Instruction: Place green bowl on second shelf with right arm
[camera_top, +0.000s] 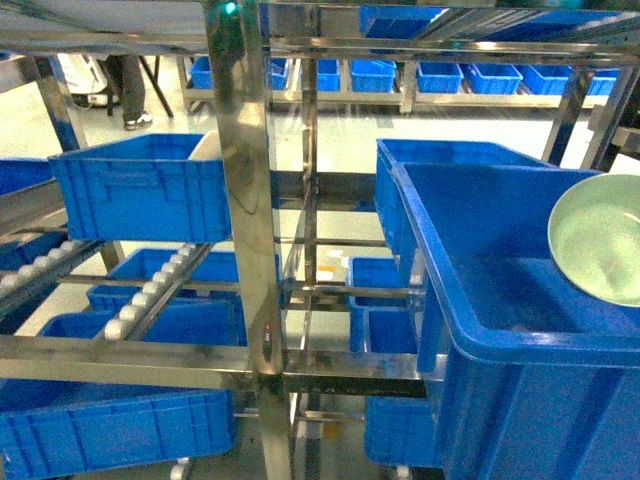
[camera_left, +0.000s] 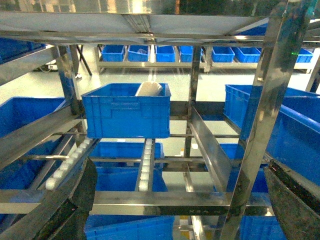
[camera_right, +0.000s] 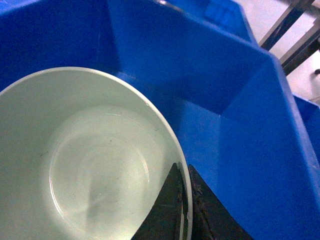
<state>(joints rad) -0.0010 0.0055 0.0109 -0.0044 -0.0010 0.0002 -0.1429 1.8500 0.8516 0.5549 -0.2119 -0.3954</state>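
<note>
Steel rack (camera_top: 243, 200) fills the view: shiny uprights, roller rails, blue crates on several levels. More crates on a far rack across the pale floor. No readable brand, label or writing anywhere; only a small green light at the top of the near upright.

Big blue crate (camera_top: 520, 330) sits front right, open top. Another blue crate (camera_left: 126, 110) on the left middle shelf has a white object poking out.

Green bowl (camera_right: 90, 160) is tipped up over the big crate's interior, at the right edge of the head view, glossy inside facing the camera.

Right gripper (camera_right: 186, 210): black fingers pinch the bowl rim, one inside, one outside.

Left gripper (camera_left: 175, 200): dark fingers spread wide at the frame's lower corners, nothing between them.
</note>
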